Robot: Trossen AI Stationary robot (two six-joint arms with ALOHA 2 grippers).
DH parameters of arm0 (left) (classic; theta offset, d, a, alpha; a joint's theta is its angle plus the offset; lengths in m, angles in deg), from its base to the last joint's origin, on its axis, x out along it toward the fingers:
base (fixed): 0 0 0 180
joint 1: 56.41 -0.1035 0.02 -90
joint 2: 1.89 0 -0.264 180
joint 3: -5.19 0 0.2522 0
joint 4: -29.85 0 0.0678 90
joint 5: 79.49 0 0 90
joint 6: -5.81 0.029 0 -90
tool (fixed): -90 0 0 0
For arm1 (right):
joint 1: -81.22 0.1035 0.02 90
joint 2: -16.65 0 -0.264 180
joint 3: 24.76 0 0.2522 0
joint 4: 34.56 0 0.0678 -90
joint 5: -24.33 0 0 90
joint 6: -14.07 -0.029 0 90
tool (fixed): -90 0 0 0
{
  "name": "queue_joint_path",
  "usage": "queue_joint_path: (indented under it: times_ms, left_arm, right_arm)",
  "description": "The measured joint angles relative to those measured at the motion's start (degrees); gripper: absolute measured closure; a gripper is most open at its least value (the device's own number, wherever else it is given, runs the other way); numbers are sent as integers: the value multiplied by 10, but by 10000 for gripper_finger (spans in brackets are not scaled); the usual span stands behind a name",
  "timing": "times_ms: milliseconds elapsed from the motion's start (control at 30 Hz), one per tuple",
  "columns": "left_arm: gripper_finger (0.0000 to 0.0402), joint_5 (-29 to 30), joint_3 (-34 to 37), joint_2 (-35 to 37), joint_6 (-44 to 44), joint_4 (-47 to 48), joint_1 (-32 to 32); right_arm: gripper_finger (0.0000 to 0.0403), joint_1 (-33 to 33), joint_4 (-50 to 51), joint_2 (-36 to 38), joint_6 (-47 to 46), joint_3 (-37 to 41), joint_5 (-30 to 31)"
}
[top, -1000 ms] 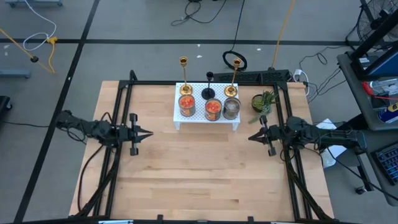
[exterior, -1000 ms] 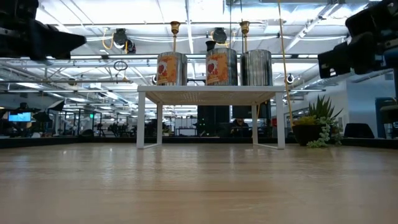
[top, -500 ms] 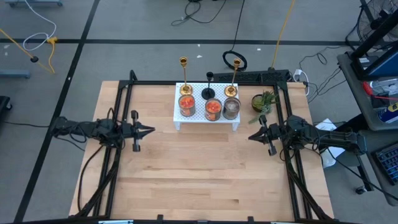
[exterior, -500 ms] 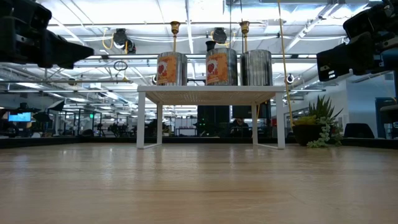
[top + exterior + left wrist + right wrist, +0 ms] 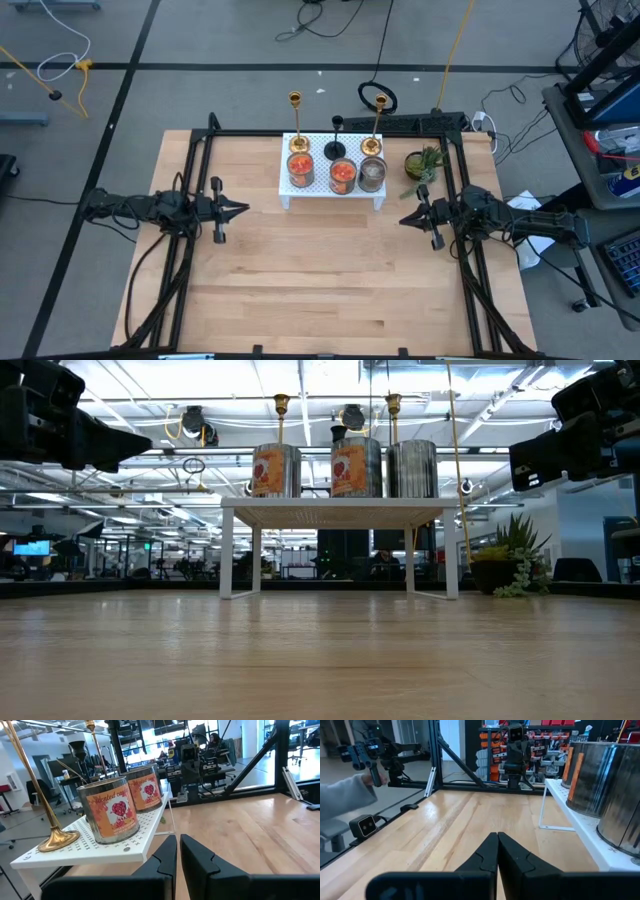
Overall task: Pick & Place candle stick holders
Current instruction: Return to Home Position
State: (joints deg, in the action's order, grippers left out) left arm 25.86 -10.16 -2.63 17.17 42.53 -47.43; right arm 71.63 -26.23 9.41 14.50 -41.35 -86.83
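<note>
The table (image 5: 320, 280) is lit brightly and evenly from overhead. In the low view, the ceiling lights (image 5: 318, 380) are rendered as glaring white bands. A soft, short shadow is cast beneath the white rack (image 5: 320, 180). Highlights are reflected on the metal cups (image 5: 107, 815) and the gold stick (image 5: 57, 840)

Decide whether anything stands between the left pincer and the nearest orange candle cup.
Nothing visible does: only bare table lies between the left pincer and the orange candle cup, which stands at the left end of the white rack.
</note>
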Motion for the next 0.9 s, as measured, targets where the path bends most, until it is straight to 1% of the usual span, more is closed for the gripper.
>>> queue_joint_path:
  times_ms: [700,900]
  left_arm:
    - [371,2,1,0,-1,-5,0]
    - [371,2,1,0,-1,-5,0]
  right_arm:
    - [401,0,0,0,2,1,0]
    - [401,0,0,0,21,1,1]
